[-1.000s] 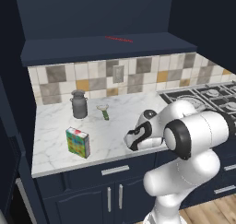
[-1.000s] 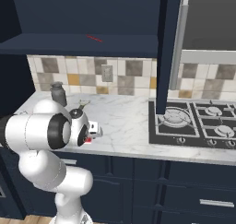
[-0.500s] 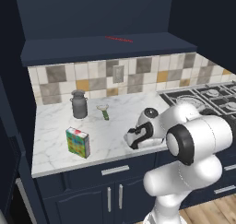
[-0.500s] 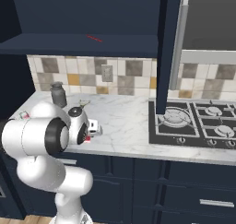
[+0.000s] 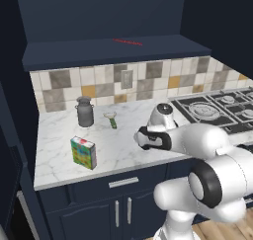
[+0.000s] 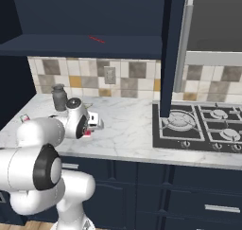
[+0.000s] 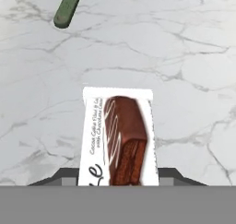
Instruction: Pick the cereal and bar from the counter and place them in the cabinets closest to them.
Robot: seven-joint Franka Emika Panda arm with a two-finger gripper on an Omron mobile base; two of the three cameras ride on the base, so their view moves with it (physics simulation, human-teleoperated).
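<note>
A tiled backsplash (image 5: 148, 83) in grey, white, beige and ochre squares is seen across the middle of both base views, with a pale wall outlet (image 6: 109, 75) set into it. A black gas hob (image 6: 203, 129) with grated burners is seen at the right of both views. In the right base view, a grey metallic panel (image 6: 215, 18) is seen at upper right, and a strip of light wooden floor (image 5: 232, 229) is shown at the lower right of the left base view. The scene is lit evenly and softly.
</note>
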